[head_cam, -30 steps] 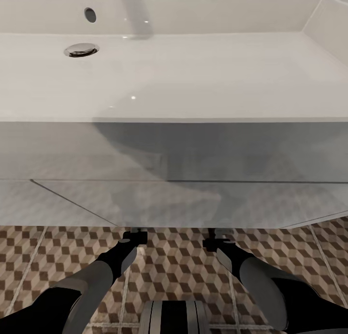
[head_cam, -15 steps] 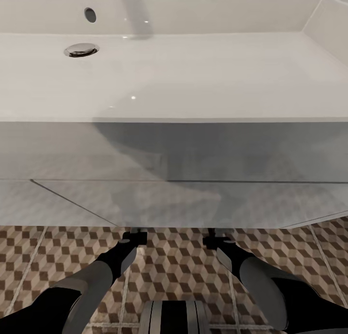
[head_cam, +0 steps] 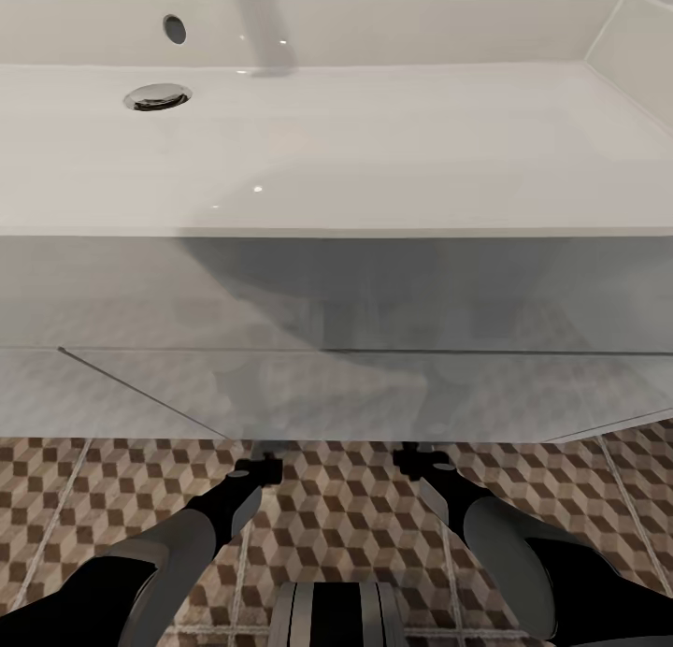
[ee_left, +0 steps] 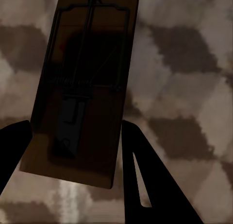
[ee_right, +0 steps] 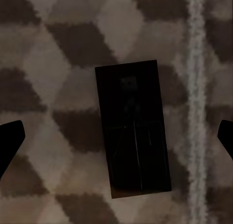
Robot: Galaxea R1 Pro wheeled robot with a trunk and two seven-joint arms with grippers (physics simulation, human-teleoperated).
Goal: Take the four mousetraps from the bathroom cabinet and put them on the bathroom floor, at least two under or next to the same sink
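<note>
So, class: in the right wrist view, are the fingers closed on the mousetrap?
No. The mousetrap lies flat on the bathroom floor, with the two dark fingers spread wide at either side, clear of it.

Right mousetrap on floor [head_cam: 336,516] before sink [head_cam: 374,142]

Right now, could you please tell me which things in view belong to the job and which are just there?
Job:
left mousetrap, gripped between the left claw fingers
right mousetrap, on the floor below the open right claw
sink

Just there:
drain
overflow hole
</note>
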